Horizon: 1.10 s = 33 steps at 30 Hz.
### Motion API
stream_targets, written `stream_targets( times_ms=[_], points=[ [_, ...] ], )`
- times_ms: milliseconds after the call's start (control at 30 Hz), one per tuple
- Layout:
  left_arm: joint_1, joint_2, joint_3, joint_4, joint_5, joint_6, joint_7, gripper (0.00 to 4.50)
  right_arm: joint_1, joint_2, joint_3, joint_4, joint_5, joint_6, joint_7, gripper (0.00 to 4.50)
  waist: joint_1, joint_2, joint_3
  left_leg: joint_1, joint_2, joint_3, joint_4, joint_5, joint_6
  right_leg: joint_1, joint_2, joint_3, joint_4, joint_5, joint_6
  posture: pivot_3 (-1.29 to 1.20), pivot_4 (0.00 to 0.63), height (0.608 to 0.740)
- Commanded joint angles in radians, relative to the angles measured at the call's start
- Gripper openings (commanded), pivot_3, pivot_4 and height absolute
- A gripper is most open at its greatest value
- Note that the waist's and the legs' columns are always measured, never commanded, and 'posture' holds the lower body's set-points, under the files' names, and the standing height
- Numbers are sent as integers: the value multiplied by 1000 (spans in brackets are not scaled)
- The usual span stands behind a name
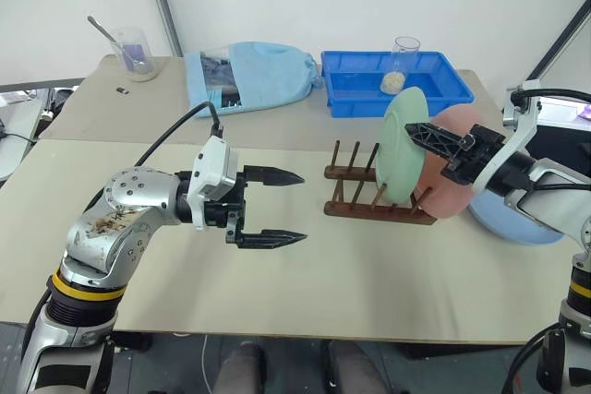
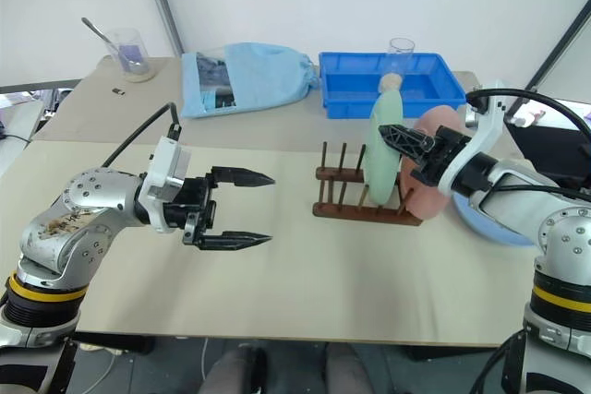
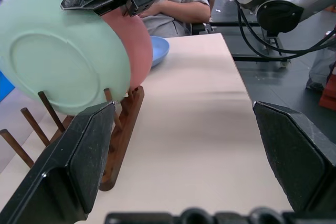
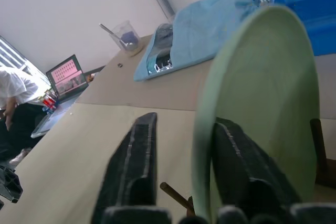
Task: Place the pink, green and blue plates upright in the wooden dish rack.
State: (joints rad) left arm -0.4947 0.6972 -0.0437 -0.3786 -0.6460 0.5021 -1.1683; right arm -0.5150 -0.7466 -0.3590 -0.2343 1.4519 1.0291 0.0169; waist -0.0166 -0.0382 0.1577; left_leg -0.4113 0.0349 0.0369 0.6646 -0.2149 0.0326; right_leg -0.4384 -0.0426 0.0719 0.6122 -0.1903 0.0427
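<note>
The right gripper (image 4: 181,182) is straddling the rim of the green plate (image 1: 404,145) with parted fingers — the gap is wider than the rim. That plate is standing upright in the wooden dish rack (image 1: 374,193), the pink plate (image 1: 451,171) standing behind it and the blue plate (image 1: 517,220) lying flat on the table (image 1: 369,274) beyond. The left gripper (image 1: 274,207) is hovering near the rack's other end — fingers spread wide, holding nothing.

The left gripper (image 1: 297,208) hovered with its fingers spread wide; the right gripper (image 1: 413,132) reached leftward, fingers parted.
</note>
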Motion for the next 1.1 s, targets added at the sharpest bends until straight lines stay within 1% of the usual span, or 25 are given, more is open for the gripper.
stream_targets(
  times_ms=[33,67,133,167,233,267,300,367,433,500,567,600,633,700,733,767,867,967,1100],
  points=[
    [-8,-1,-1,-24,-6,-8,-3,4500,-53,-26,-44,-67,-14,-53,25,3171,-1,0,0,0,0,0,0,0,0,0,0,0,0,0,0,0,150,740],
    [-9,0,-2,-22,-6,-7,-4,4500,-62,-30,-49,-74,-17,-57,31,3495,-1,0,0,0,0,0,0,0,0,0,0,0,0,0,0,0,150,740],
    [-15,-3,-6,-17,-3,-10,-5,4500,-84,-76,-60,-95,-54,-65,66,4186,-1,0,0,0,0,0,0,0,0,0,0,0,0,0,0,0,150,740],
    [-18,-4,-8,-15,-4,-7,-5,4500,-82,-137,-69,-112,-108,-73,120,4467,-1,1,0,0,0,0,0,0,0,0,0,0,0,0,0,0,150,740],
    [-23,-3,-12,-15,-13,5,-7,4500,-56,-246,-110,-134,-179,-80,222,4467,7,2,1,-1,0,0,0,0,0,-1,0,0,0,-1,-1,0,150,740],
    [-23,0,-13,-17,-18,12,-10,4500,-40,-283,-129,-140,-198,-83,262,4467,8,2,1,-1,0,0,0,0,0,-1,-1,-1,0,-2,-2,0,150,740],
    [-24,9,-16,-21,-32,34,-17,4500,-1,-326,-179,-142,-215,-70,300,4467,10,2,1,-1,0,0,0,0,0,-1,-1,-1,-1,-3,-3,0,150,740],
    [-23,21,-19,-27,-49,64,-26,4500,64,-376,-251,-149,-236,-53,361,4467,9,1,1,-2,0,0,0,0,0,-1,-1,-1,-1,-3,-2,0,150,740],
    [-32,24,-29,-22,-49,70,-39,4500,197,-433,-382,-173,-289,-15,482,4467,9,1,1,-3,-1,0,0,0,0,0,-2,-1,-2,-2,0,0,150,740],
    [-45,15,-39,-17,-42,63,-49,4500,378,-483,-498,-208,-417,-7,636,4467,12,2,1,-2,-1,0,0,0,0,0,-2,-1,-1,-2,2,0,150,740],
    [-54,2,-47,-14,-36,54,-52,4500,542,-505,-567,-233,-552,-41,760,4467,16,2,0,-2,-1,0,0,0,0,0,-2,-1,-1,-2,2,0,150,740],
    [-59,-8,-55,-12,-24,38,-52,4500,636,-505,-581,-240,-647,-98,823,4467,16,2,0,-1,-1,0,0,0,0,0,-1,-1,-1,-2,2,0,150,740],
    [-62,-14,-61,-10,-14,27,-52,4500,695,-501,-589,-244,-712,-142,867,4467,16,2,0,-1,-1,0,0,0,0,0,-1,-1,-1,-3,0,0,150,740],
    [-71,-21,-84,-11,3,13,-68,4500,829,-495,-524,-221,-898,-305,929,4467,10,2,0,1,-1,1,3,0,0,2,-1,-1,0,-4,-2,0,150,740],
    [-74,-21,-91,-11,8,11,-72,4500,861,-490,-497,-208,-951,-362,945,4467,6,2,0,1,-1,1,3,0,0,2,-1,0,0,-4,-2,0,150,740],
    [-78,-27,-98,-11,11,5,-76,4500,861,-485,-432,-173,-995,-417,931,4467,2,2,0,3,-1,1,4,0,0,3,-1,0,0,-4,-2,0,150,740],
    [-90,-56,-106,-15,10,-2,-65,4500,786,-452,-234,-63,-1100,-523,850,4467,-8,2,0,5,-1,3,5,0,0,4,-2,1,0,-4,-2,0,150,740],
    [-98,-91,-116,-43,-3,14,-44,4500,667,-402,-52,66,-1218,-615,778,4467,-7,2,0,5,-1,2,6,0,0,5,-2,1,0,-4,-2,0,150,740],
    [-102,-115,-136,-67,8,10,-34,4500,517,-338,99,221,-1309,-679,737,4467,-4,3,0,3,-2,2,4,0,0,3,-1,3,0,-4,-3,0,150,740]
  ],
)
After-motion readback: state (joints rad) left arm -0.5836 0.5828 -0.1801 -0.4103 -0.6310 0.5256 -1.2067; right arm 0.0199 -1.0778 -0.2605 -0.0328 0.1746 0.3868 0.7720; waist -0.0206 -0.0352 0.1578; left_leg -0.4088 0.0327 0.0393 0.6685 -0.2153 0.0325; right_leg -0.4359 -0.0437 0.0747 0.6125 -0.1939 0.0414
